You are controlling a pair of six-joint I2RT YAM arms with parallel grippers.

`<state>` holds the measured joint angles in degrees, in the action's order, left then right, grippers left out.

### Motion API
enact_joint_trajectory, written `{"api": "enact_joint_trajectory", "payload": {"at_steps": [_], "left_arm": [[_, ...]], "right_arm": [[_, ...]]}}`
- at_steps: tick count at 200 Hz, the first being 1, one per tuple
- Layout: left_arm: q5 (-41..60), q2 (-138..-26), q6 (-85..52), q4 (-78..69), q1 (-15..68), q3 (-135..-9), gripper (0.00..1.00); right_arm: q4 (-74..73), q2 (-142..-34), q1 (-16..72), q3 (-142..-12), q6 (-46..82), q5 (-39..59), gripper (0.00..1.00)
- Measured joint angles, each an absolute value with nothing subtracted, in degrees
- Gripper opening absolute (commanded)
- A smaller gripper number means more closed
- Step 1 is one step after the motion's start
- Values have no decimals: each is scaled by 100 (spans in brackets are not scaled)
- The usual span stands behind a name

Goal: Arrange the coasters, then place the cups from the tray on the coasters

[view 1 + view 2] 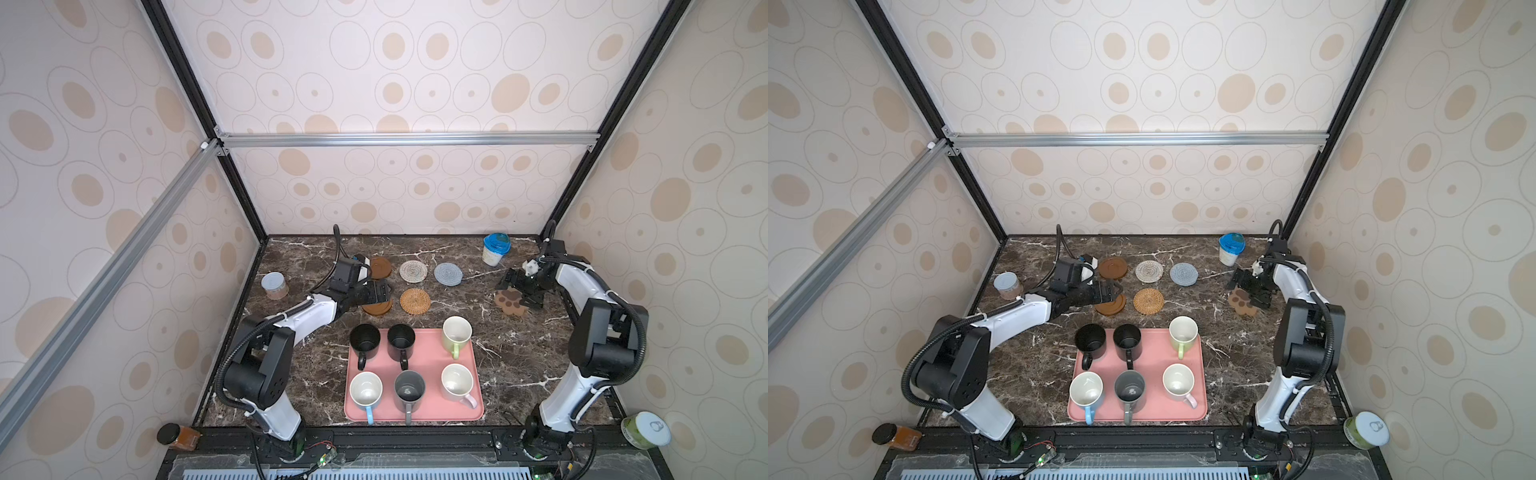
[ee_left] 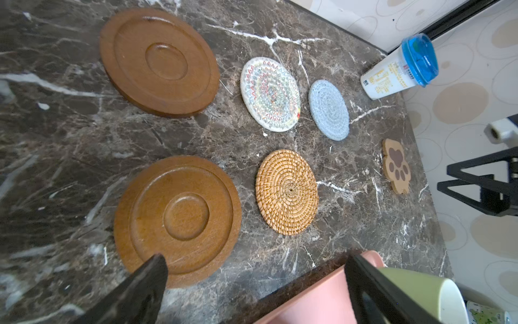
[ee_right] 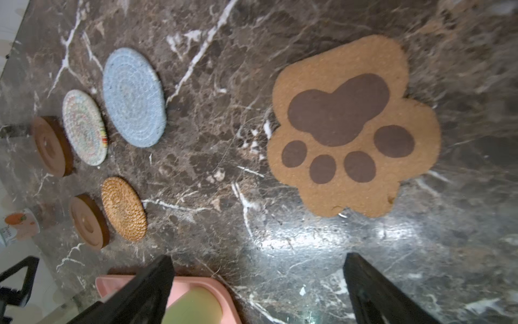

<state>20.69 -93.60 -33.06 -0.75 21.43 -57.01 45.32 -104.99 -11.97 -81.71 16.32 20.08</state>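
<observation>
Left claw [image 2: 255, 259] wide open, empty, by brown disc coaster [image 2: 179, 218], right claw [image 3: 258, 259] wide open, empty, near paw coaster [image 3: 353, 126]

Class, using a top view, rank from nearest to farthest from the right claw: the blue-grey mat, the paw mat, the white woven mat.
1. The paw mat, close by the right claw.
2. The blue-grey mat, back row, right end.
3. The white woven mat, back row, middle.

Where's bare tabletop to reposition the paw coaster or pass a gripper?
Bare marble lies between the rattan coaster and the paw coaster, bordered by the grey-blue coaster and the light green mug. More lies between the tray and the right arm. Crowded: the mugs on the tray; the left gripper over the brown discs.
</observation>
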Motion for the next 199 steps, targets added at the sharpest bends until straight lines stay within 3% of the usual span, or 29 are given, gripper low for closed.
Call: {"api": "enact_joint_trajectory", "payload": {"at_steps": [120,199], "left_arm": [[2071,-8547,-3966,-602,2056,-4482,100],[2062,-8322,-4117,-703,2056,-4171,100]], "right_arm": [[4580,-11732,-1428,-9435,1865,1214,99],[4609,-12197,-1461,-9607,1702,1732,99]]}}
